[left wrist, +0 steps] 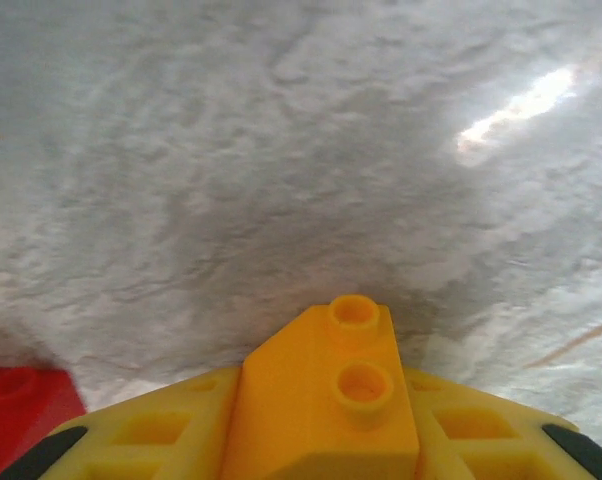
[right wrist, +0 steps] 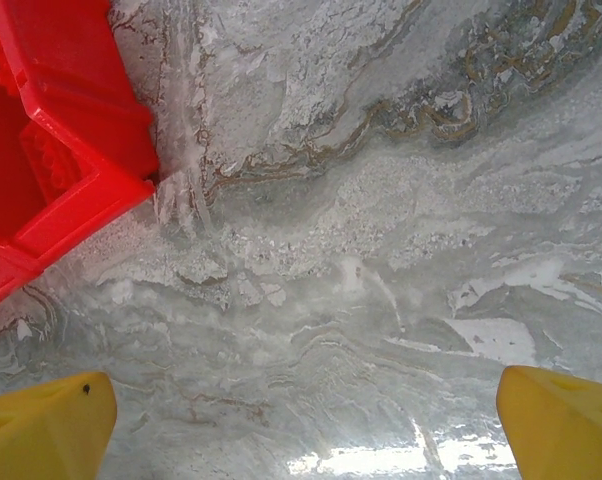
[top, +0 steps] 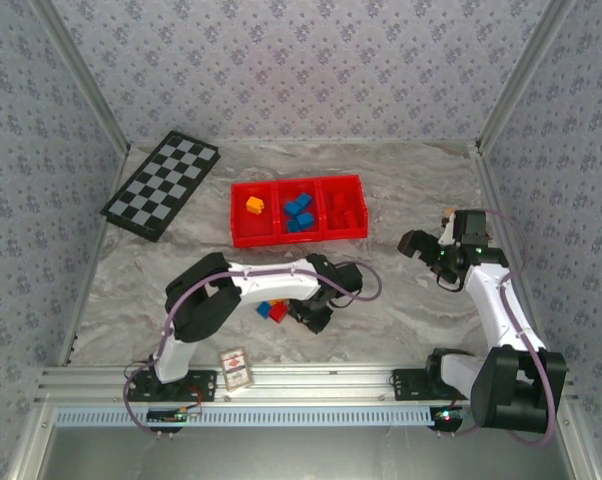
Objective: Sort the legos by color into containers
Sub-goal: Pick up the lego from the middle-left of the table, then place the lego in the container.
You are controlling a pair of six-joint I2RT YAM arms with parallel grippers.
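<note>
A: Where is the left arm relative to the red tray (top: 299, 238)?
B: On the tray's near side. It rises from its base, folds at the elbow and stretches sideways, low over the desk (top: 411, 310). The left gripper (top: 316, 312) hangs just short of the tray's middle compartment. Its jaws are clamped on an orange-yellow brick (left wrist: 331, 400), with 2 studs showing in the wrist view.
A: Anything loose nearby?
B: A red brick (top: 278, 312) and a blue brick (top: 264, 307) lie on the desk, also on the tray's near side, just beside that gripper.
A: And the right arm?
B: It leans up from its base and bends toward the tray's right end. The right gripper (right wrist: 301, 425) points down at the desk just off that corner, jaws wide apart.
A: What's in the tray?
B: 1 orange-yellow piece (top: 253, 205) in the left compartment, blue ones (top: 299, 212) in the middle, red ones (top: 343, 212) in the right
</note>
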